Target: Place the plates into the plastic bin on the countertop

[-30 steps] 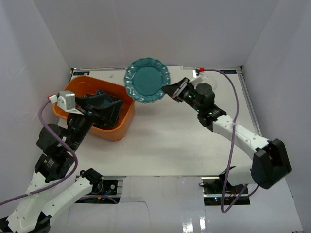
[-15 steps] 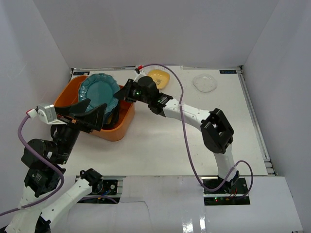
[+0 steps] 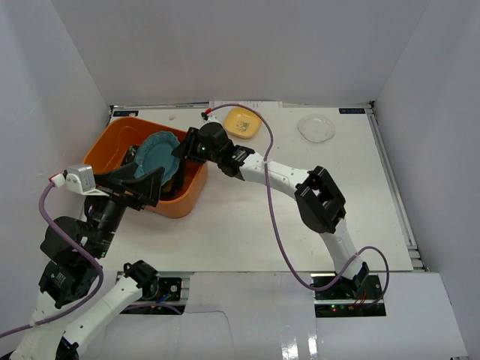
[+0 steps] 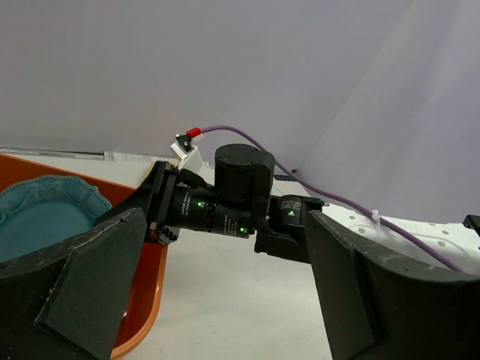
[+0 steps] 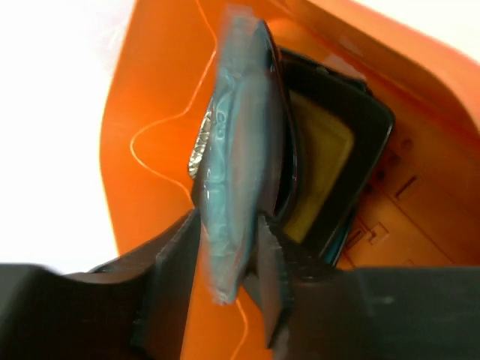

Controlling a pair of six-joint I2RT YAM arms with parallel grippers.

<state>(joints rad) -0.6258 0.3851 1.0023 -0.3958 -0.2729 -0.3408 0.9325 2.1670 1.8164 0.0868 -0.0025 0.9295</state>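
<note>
From where I stand, the countertop (image 3: 247, 225) is a flat white rectangle, shut in by white walls (image 3: 225, 52) on its left, back and right. Toward the back-left corner sits the orange plastic bin (image 3: 178, 204). It is set askew to the table's edges, with one rounded corner pointing in toward the middle. Along the back edge lies the small yellow square plate (image 3: 244, 122), just right of the bin and not touching it. Further right on that same edge, well apart from the yellow one, lies the clear round plate (image 3: 316, 127), faint against the white top. A thin metal rail (image 3: 395, 187) runs down the right-hand edge.
</note>
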